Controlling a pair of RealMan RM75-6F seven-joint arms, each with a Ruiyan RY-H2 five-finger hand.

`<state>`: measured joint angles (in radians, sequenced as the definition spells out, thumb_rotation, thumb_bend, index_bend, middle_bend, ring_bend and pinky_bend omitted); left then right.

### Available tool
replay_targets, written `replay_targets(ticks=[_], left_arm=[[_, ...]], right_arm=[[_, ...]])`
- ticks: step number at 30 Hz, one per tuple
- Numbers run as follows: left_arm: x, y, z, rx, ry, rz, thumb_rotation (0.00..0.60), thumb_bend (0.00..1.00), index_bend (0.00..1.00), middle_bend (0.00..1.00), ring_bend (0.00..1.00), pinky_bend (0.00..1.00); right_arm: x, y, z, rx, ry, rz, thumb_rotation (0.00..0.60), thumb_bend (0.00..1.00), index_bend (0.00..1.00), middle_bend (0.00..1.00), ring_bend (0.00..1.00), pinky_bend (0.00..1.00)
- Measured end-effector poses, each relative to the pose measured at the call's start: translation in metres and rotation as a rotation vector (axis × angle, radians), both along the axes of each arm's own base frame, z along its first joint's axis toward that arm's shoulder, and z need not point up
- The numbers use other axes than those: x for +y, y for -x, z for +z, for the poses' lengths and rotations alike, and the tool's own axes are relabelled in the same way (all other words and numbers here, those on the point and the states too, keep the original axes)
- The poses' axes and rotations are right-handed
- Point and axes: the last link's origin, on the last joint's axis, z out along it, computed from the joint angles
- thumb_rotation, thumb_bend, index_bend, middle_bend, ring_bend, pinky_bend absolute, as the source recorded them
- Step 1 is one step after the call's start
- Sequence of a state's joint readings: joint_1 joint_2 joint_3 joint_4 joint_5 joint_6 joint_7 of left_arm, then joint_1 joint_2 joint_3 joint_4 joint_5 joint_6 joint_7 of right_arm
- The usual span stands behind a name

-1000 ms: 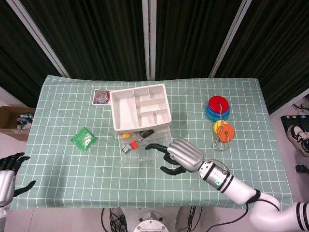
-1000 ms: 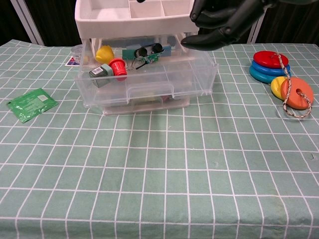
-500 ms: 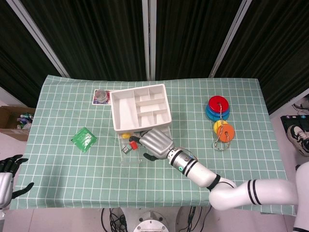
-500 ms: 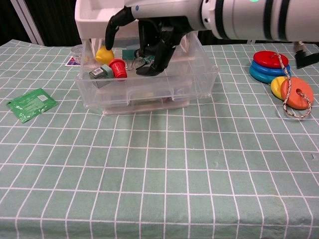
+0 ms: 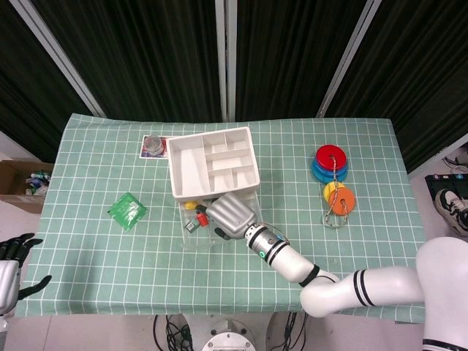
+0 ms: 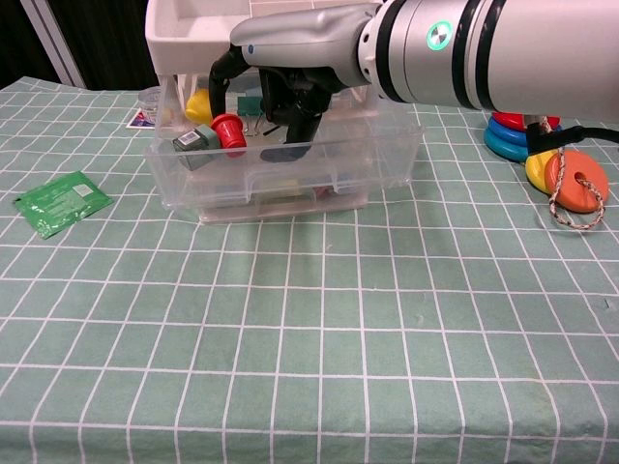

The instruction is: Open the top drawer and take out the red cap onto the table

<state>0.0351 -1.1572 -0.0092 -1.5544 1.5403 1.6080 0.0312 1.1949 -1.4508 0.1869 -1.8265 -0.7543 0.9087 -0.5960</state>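
The top drawer (image 6: 290,159) of the clear plastic drawer unit (image 5: 212,164) stands pulled out toward the robot, and the red cap (image 6: 229,133) lies on its side inside it at its left half, not yet on the table (image 6: 319,348). In the chest view a small grey-green block (image 6: 196,147) lies just beside the cap at its 8 o'clock, and a yellow piece (image 6: 201,104) sits at the cap's 11 o'clock, further back in the drawer.

The right hand (image 6: 290,72) reaches into the open drawer from 3 o'clock, palm down, its silver back above the drawer and its dark fingers (image 6: 298,126) curled downward among the contents. One fingertip hangs near the cap at its upper side, and the others drop to the cap's 3 o'clock; whether any finger touches the cap cannot be told, and nothing is seen gripped.

The left hand (image 5: 9,267) shows only in the head view, at the table's 8 o'clock corner off its edge, fingers spread and holding nothing.

On the checked green cloth a green packet (image 5: 127,210) lies at 9 o'clock of the unit, well apart from it. A stack of coloured rings (image 5: 333,179) with a cord lies at 3 o'clock. A white divided tray (image 5: 212,162) rests on top of the unit.
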Motion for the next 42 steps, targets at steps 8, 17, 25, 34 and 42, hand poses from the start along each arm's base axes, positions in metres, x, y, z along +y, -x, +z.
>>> replay_targets(ticks=[8,17,25,34,42], left_arm=[[0.000,0.002,0.001,-0.002,-0.004,0.003,0.600,0.05,0.27,0.20,0.19,0.20],[-0.003,0.003,0.002,-0.003,-0.009,0.007,0.600,0.05,0.27,0.20,0.19,0.20],[-0.004,0.002,0.004,-0.002,-0.015,-0.006,0.600,0.05,0.27,0.20,0.19,0.20],[-0.004,0.001,0.001,-0.008,-0.008,-0.007,0.600,0.05,0.27,0.20,0.19,0.20],[-0.001,-0.003,-0.002,-0.010,-0.006,-0.016,0.600,0.05,0.27,0.20,0.19,0.20]], right_arm=[[-0.005,-0.002,-0.010,-0.012,0.009,-0.013,0.600,0.31,0.40,0.94,0.90,1.00],[-0.006,-0.008,-0.010,-0.090,0.027,-0.025,0.600,0.37,0.64,0.97,0.93,1.00],[0.010,-0.007,0.018,-0.178,0.039,0.003,0.600,0.37,0.65,0.97,0.93,1.00],[0.037,0.045,0.072,-0.272,0.101,0.003,0.600,0.38,0.64,0.97,0.93,1.00],[0.077,0.125,0.076,-0.282,-0.012,-0.067,0.600,0.38,0.62,0.97,0.93,1.00]])
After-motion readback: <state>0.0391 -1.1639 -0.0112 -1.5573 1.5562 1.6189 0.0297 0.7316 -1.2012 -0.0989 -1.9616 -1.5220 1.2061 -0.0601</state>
